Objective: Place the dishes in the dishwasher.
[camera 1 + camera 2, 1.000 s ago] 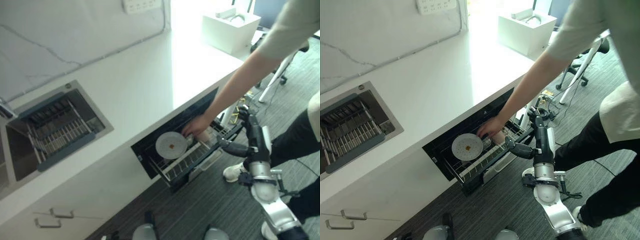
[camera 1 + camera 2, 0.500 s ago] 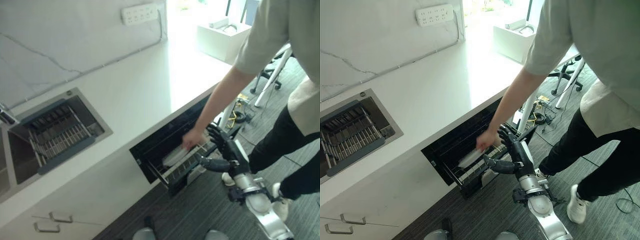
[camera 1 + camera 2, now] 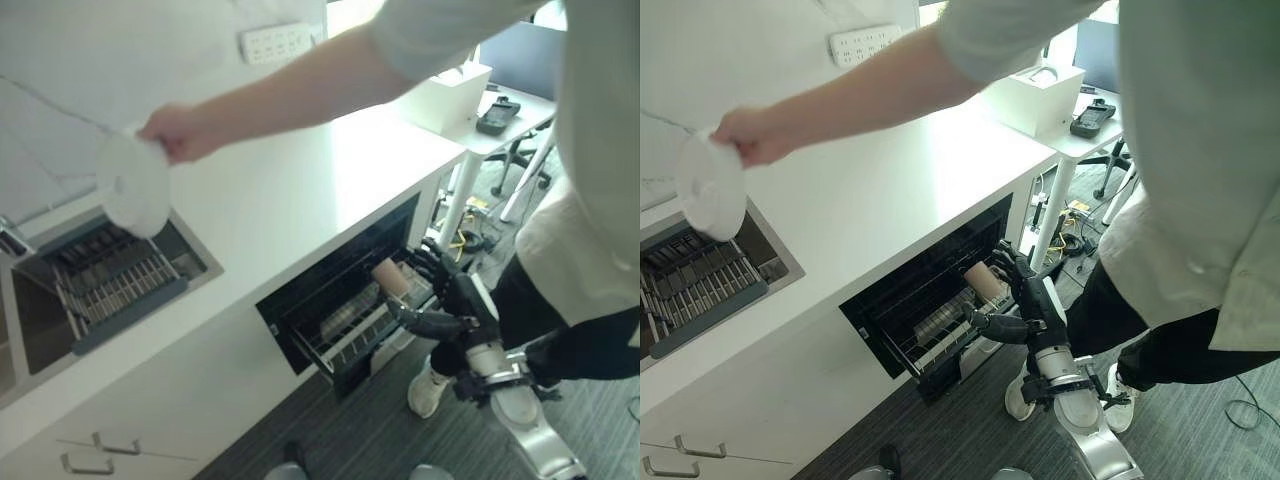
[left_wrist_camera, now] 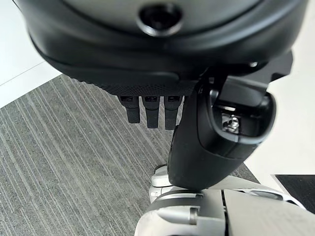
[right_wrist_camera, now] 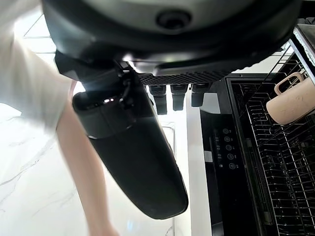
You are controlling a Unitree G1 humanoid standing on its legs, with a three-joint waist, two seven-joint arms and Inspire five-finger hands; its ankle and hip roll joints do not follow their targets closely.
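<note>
A person holds a plate over the sink while the robot's hand waits by the dishwasher.

The person's hand [image 3: 172, 133] holds a white plate [image 3: 132, 185] up above the sink [image 3: 110, 262], far from the open dishwasher [image 3: 345, 300]. A pink mug [image 3: 983, 282] lies in the dishwasher rack [image 3: 360, 335]. The robot's right hand [image 3: 1025, 302] is just beside the rack's front edge with its fingers spread loose, holding nothing. The left hand [image 4: 206, 123] hangs over the grey floor [image 4: 59, 167], fingers relaxed and empty.
</note>
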